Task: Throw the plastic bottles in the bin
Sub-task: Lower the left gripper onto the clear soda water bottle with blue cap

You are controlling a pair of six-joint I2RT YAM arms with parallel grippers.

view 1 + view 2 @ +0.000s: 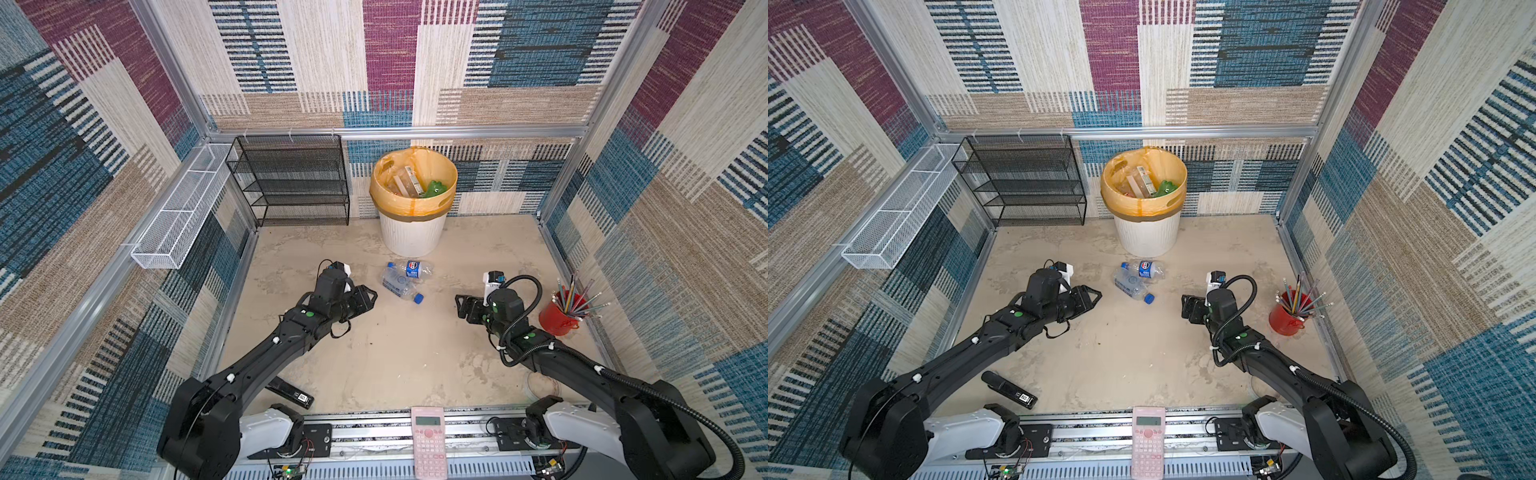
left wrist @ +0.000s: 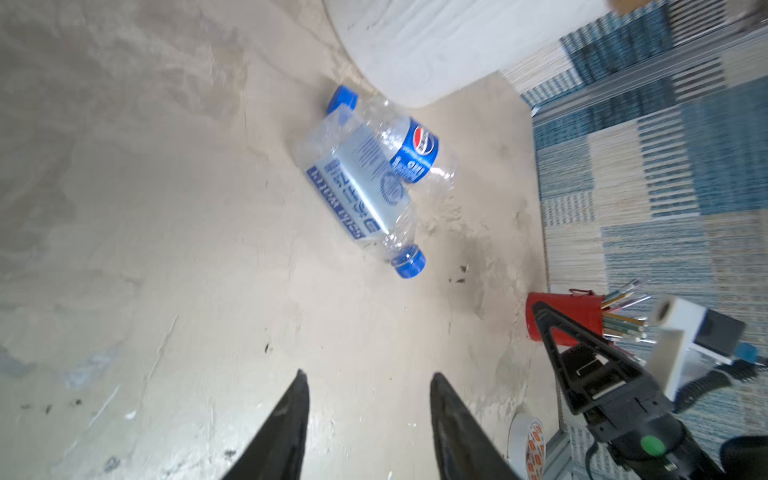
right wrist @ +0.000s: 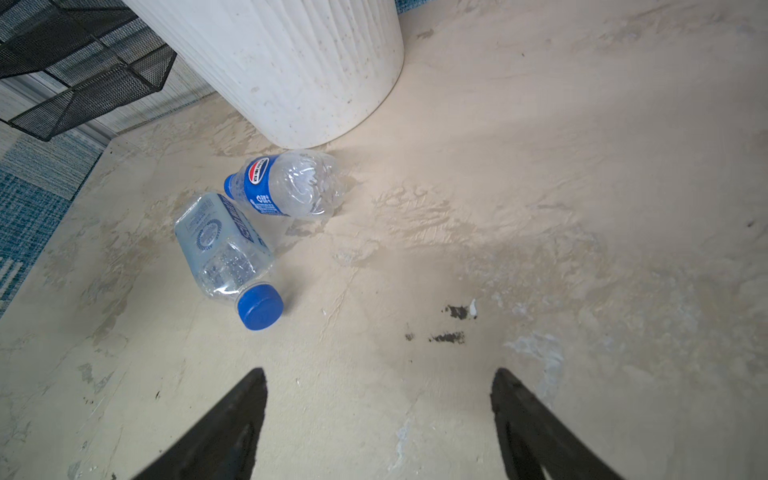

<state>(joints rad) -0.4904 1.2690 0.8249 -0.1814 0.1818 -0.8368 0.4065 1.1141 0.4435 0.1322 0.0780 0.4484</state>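
Two clear plastic bottles with blue caps lie side by side on the floor just in front of the bin. One has a blue Pepsi label. The other is a squarish water bottle. A crumpled green item and small boxes lie inside the bin's orange liner. My left gripper hangs left of the pair, jaws apart with a moderate gap and nothing between them. On their right, my right gripper is open wider and empty.
A red cup of pencils stands by the right wall. At the back left are a black mesh rack and a white wire basket. Near the front edge lie a pink calculator, a black device and a tape roll.
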